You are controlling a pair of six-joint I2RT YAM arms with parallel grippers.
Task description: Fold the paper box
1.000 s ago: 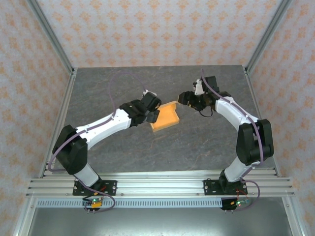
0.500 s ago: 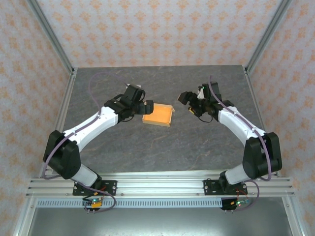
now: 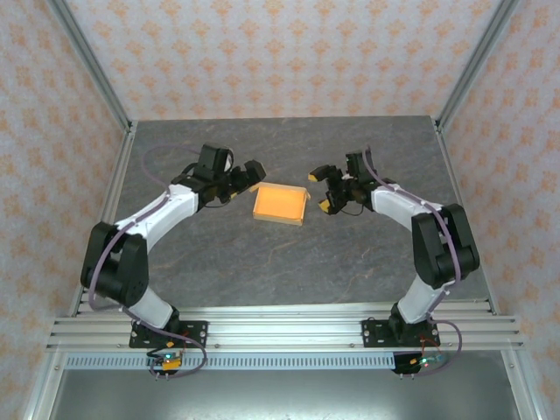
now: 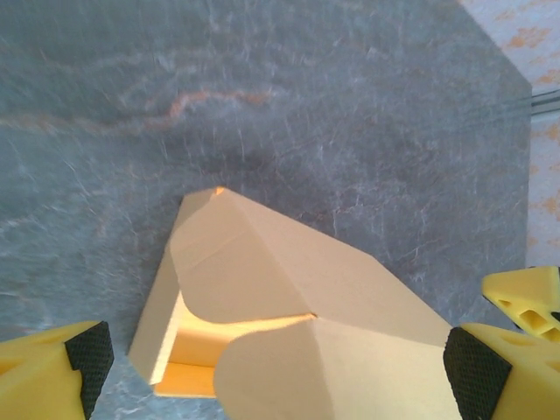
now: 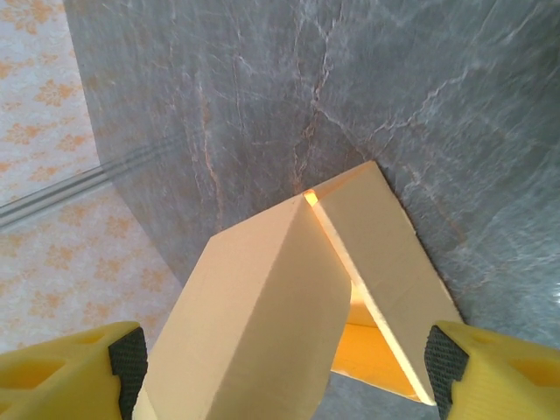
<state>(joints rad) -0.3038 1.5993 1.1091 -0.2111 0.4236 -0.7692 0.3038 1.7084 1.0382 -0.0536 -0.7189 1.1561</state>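
One thin card piece to handle: the paper box [image 3: 280,203] lies flat at mid-table on the grey table [image 3: 262,262], between the two grippers and touching neither. Judged handling: it is light and stiff only along its panels and creases. The flaps are springy, easy to dent, and the box is likely to skate on the smooth top if pushed. Best hold is probably a pinch on a flap edge or tab, or one pad pressing a panel down while the other arm folds, not a squeeze across the hollow body. In the left wrist view the nearest part of the box is a rounded tab flap. Behind it a side wall stands up, with a gap showing the orange inside, and the box is open on top. In the right wrist view two panels meet at a far corner, also gaping. The left gripper [image 3: 241,178] is just off the box's left side, jaws spread wide with nothing between them, and its pads [image 4: 87,354] sit at the frame edges. The right gripper [image 3: 321,191] is just beside the right edge, jaws also wide and empty.
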